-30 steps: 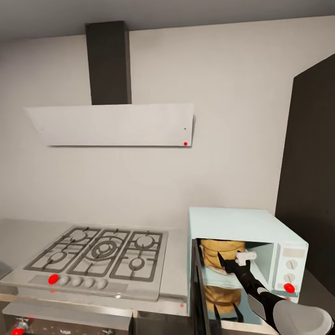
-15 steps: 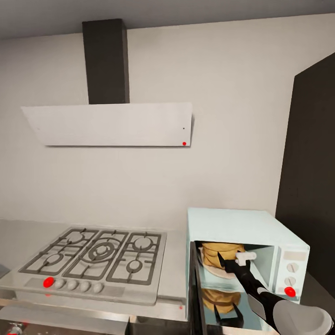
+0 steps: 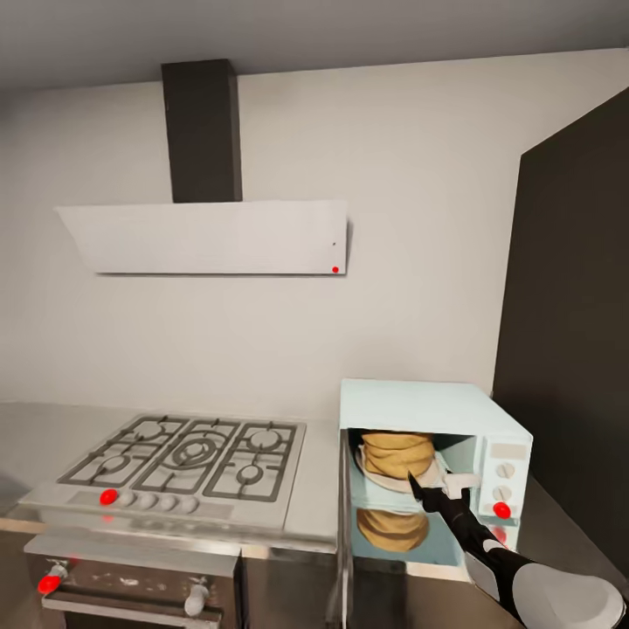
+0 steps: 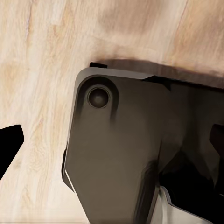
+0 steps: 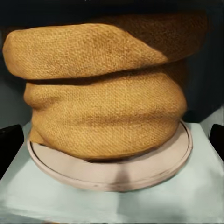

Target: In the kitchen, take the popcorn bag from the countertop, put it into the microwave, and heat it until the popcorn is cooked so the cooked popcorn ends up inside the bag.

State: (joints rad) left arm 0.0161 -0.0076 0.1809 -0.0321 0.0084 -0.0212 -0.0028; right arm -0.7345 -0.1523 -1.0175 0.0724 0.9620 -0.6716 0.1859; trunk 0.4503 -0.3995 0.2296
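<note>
The mint-blue microwave [image 3: 411, 406] stands on the steel countertop [image 3: 321, 494] with its door [image 3: 344, 533] swung open, seen edge-on. Inside, the mustard-tan popcorn bag [image 3: 397, 452] [image 5: 107, 88] sits upright on the pale round turntable [image 5: 112, 175]. Popcorn kernels are hidden. My right gripper [image 3: 434, 491] [image 5: 112, 142] is at the microwave's mouth, open, with its dark fingertips [image 5: 9, 144] apart from the bag on either side. In the left wrist view my left gripper [image 4: 112, 142] is open over a wooden floor and a dark robot part [image 4: 126, 154].
A gas hob [image 3: 188, 459] with red-marked knobs lies left of the microwave, under a white hood [image 3: 210, 236]. A steel oven front [image 3: 131, 585] sits below the hob. A tall dark cabinet [image 3: 568, 349] rises right of the microwave.
The whole head view has pulled back and shifted, bringing the oven front into view. My right gripper has drawn back a little from the bag, which stays on the turntable.
</note>
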